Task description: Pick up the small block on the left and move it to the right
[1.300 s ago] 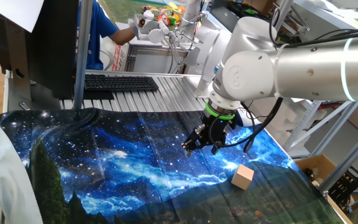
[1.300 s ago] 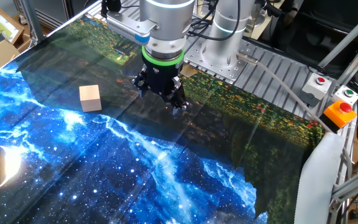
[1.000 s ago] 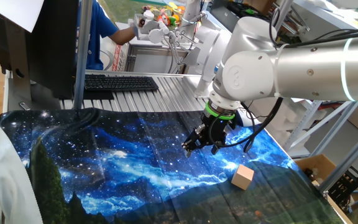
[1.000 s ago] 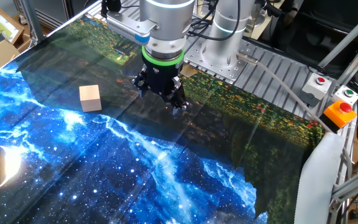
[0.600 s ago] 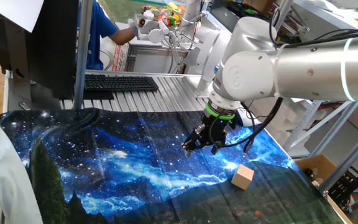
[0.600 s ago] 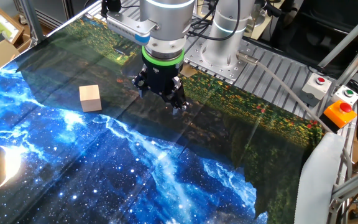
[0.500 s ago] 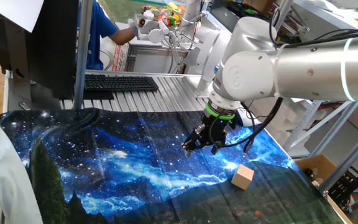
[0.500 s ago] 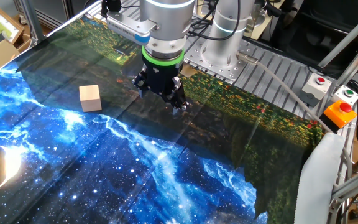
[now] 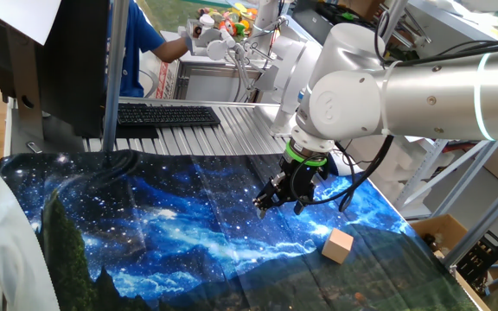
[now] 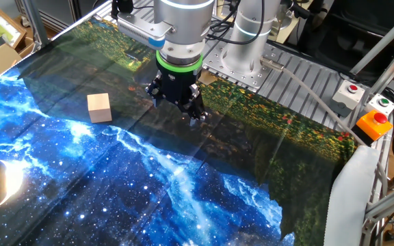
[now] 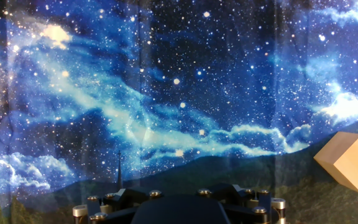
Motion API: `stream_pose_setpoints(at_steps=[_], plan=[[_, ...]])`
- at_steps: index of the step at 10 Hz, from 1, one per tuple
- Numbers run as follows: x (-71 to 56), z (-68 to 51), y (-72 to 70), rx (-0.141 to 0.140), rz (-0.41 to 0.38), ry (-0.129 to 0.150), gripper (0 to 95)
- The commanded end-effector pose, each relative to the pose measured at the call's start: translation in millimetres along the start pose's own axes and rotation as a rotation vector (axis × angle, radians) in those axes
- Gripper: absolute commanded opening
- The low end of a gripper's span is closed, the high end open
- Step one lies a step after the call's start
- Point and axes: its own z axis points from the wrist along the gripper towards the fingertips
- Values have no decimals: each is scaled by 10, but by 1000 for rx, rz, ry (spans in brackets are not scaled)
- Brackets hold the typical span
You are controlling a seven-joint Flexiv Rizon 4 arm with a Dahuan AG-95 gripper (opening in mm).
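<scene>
The small block point(image 9: 338, 245) is a pale tan wooden cube lying on the starry blue cloth, alone and untouched. It also shows in the other fixed view point(image 10: 99, 108) and at the right edge of the hand view point(image 11: 351, 160). My gripper point(image 9: 281, 207) hangs well above the cloth, beside the block and apart from it. In the other fixed view the gripper point(image 10: 176, 113) has its two black fingers spread wide with nothing between them. The hand view shows only the black base of the hand point(image 11: 173, 208); the fingertips are out of its frame.
A black keyboard point(image 9: 167, 115) lies on the ribbed metal surface behind the cloth. An orange-yellow button box with a red button point(image 10: 375, 125) sits at the table's right side. A person in blue point(image 9: 141, 43) stands beyond the table. A cardboard box point(image 9: 443, 231) sits off the edge.
</scene>
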Motion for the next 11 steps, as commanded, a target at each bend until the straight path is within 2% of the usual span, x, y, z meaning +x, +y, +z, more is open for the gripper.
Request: stream_pose_setpoints(at_steps=[1,2,11], plan=[[2,1,0,0,0,1,950],[2,1,0,24,225,-95,0],[2,1,0,25,224,-94,0]])
